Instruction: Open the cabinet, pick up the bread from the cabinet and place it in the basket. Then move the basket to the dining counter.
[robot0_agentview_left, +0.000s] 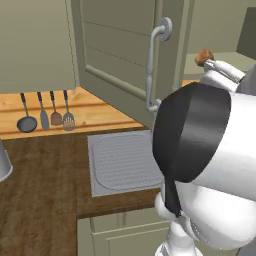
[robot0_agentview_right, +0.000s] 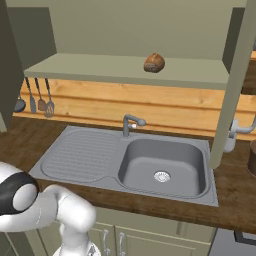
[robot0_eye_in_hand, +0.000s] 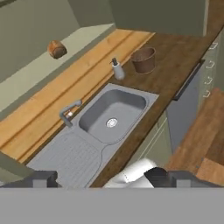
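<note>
Simulated kitchen, near to far. The gripper (robot0_eye_in_hand: 105, 178) stands wide, holding nothing, high above the worktop (robot0_eye_in_hand: 175, 57). Dark wooden worktop carries a grey sink (robot0_agentview_right: 162, 167) with drainboard (robot0_agentview_right: 80, 154) to its left and tap (robot0_agentview_right: 131, 122) behind. Beyond the sink's far end stand a soap bottle (robot0_eye_in_hand: 117, 70) and the basket (robot0_eye_in_hand: 143, 60), near each other but apart. Behind, 4 utensils (robot0_agentview_left: 46, 112) hang on the pale plank wall. Above, the cabinet door (robot0_agentview_left: 125, 55) stands open; the bread (robot0_agentview_right: 154, 63) rests alone on the shelf (robot0_agentview_right: 100, 67), with free shelf either side.
</note>
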